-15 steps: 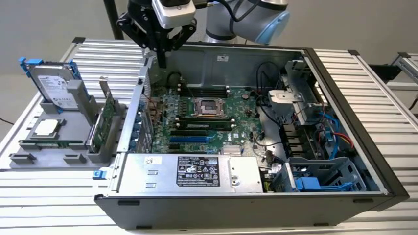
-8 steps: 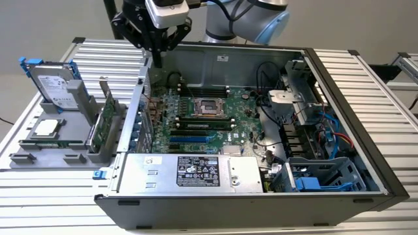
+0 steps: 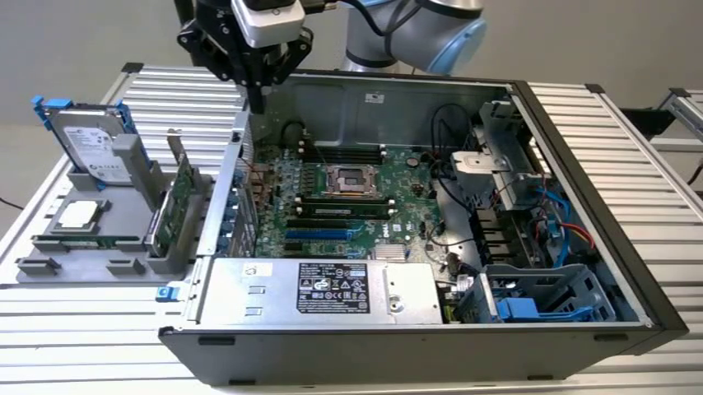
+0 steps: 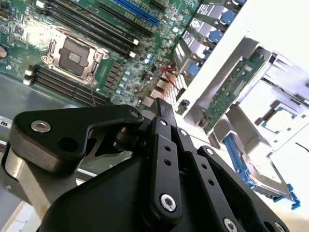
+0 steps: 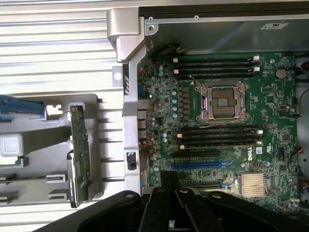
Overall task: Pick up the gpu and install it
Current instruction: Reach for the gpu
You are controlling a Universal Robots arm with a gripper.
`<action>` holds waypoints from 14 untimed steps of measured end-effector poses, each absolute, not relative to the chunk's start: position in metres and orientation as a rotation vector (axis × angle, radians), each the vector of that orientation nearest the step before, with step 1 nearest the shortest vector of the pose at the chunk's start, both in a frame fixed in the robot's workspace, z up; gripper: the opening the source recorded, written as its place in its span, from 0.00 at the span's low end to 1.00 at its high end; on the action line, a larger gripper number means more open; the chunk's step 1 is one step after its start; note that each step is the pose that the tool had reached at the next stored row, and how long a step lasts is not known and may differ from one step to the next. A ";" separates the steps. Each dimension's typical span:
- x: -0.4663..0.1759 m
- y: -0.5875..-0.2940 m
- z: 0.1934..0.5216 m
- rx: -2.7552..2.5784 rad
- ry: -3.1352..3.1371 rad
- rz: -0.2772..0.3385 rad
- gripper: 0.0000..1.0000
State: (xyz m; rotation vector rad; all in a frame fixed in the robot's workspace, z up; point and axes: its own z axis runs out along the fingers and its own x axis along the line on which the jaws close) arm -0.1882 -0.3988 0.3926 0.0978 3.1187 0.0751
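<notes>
The end effector (image 3: 256, 100) hung over the rear wall of the open computer case (image 3: 571, 197), near the corner closest to the parts holder. Its fingers appeared pressed together with nothing between them, though the angle made this hard to confirm. In both wrist views its black linkage filled the foreground above the motherboard (image 5: 227, 125).

The gpu (image 3: 181, 206) stood on edge in a slot of the grey holder (image 3: 66, 267), just outside the case, apart from the end effector and not yet gripped. Standing upright probably left its upper edge free for a pinch from above. In the first wrist view it showed as a narrow green strip (image 5: 79, 154) beside the case wall. A hard drive in a blue frame (image 3: 94, 144) leaned in the same holder, farther from the case.

The case lay on its side with the panel off, so the expansion slots faced upward, likely so a card could be pushed in from above. Everything rested on a bench (image 3: 615, 132) of ribbed aluminium slats, and a plain grey wall stood behind.
</notes>
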 end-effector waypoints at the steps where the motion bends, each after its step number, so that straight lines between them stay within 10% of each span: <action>1: -0.189 -0.399 0.393 0.097 3.119 0.075 0.00; 14: -0.205 -0.399 0.393 0.096 3.119 0.075 0.00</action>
